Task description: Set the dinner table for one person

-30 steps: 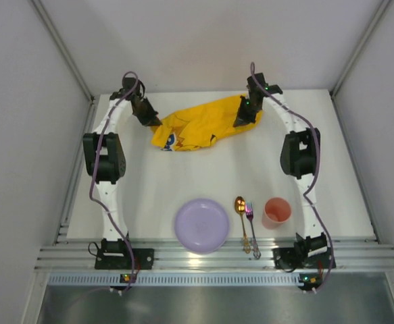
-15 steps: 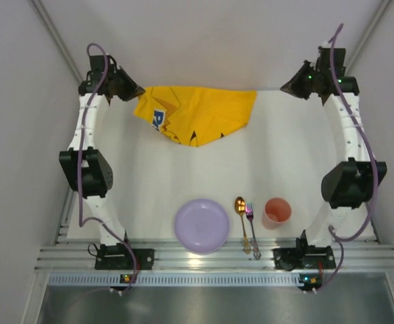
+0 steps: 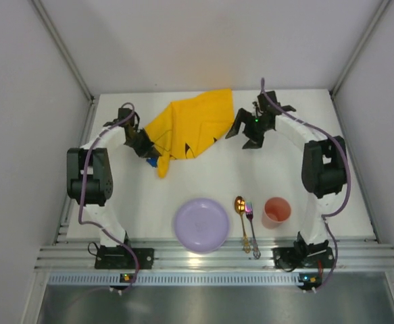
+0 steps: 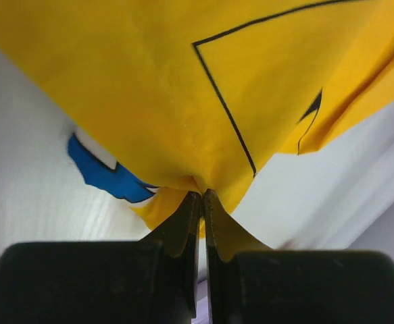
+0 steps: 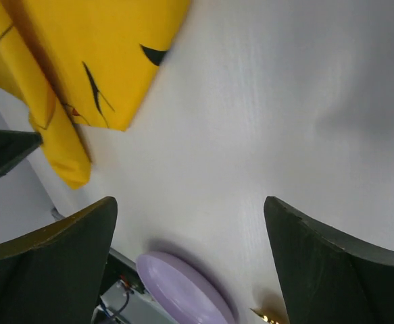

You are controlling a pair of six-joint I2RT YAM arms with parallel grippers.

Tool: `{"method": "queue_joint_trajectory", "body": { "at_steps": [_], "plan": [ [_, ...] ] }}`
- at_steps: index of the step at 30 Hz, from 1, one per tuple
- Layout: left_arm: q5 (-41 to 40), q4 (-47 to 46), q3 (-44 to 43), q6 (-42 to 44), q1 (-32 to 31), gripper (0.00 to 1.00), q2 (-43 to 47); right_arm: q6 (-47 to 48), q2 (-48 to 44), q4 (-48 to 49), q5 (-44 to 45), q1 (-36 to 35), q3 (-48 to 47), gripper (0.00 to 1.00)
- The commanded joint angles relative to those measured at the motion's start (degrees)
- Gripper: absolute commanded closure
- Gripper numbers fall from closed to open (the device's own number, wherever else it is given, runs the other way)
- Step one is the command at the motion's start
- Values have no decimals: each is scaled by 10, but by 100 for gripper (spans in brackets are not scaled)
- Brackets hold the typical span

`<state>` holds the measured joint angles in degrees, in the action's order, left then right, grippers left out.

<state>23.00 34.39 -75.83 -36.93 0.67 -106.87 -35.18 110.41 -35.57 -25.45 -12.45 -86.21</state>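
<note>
Both arms had swung inward from the far corners of the dinner table (image 3: pixel 203 177), where half a second earlier only the left had held the yellow cloth mat (image 3: pixel 188 123), spread wide along the far edge; the mat now lay gathered into a narrower, folded heap left of centre at the far side of the table. The left gripper (image 4: pixel 202 202) was clenched on a bunched corner of the mat, its fingers pressed together with yellow fabric pinched between them; the right gripper (image 5: pixel 188 202) was empty, its fingers spread wide apart over bare table just beside the mat's right edge. Print on the cloth showed as thin black outlines and a blue-and-white patch (image 4: pixel 101 169) near the held corner; no letters could be read. The lilac plate (image 3: pixel 201 225), the spoon (image 3: pixel 240 214), the fork (image 3: pixel 251 228) and the pink cup (image 3: pixel 276 212) sat in a row at the near edge, unmoved.
</note>
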Motion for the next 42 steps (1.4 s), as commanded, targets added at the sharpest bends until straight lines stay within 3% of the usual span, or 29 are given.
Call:
{"method": "queue_joint_trajectory", "body": {
  "at_steps": [1,5,10,17,25,29,34,36,39,41,42],
  "plan": [
    [6,3,-27,48,-62,100,9,-38,42,64,-34,-48,-124,10],
    [12,-16,-7,28,-105,100,-5,-69,137,60,-30,-86,-274,12],
    [39,-43,-1,11,-115,100,-13,-88,243,53,7,-115,-366,14],
    [63,-45,4,33,-115,100,-28,-68,341,-31,139,-118,-511,18],
    [75,-57,1,43,-114,100,-56,-20,395,-137,252,-121,-573,25],
    [80,-61,-8,47,-113,100,-75,12,407,-192,296,-130,-582,50],
    [93,-68,-9,48,-109,100,-94,51,425,-237,309,-137,-578,52],
    [96,-70,-8,49,-109,100,-99,57,424,-242,315,-143,-581,58],
    [99,-73,-6,48,-108,100,-104,59,425,-250,314,-144,-579,78],
    [100,-75,-5,48,-108,100,-104,61,426,-252,314,-145,-578,99],
    [100,-75,-4,49,-108,100,-105,62,426,-252,314,-144,-578,100]
  ]
}}
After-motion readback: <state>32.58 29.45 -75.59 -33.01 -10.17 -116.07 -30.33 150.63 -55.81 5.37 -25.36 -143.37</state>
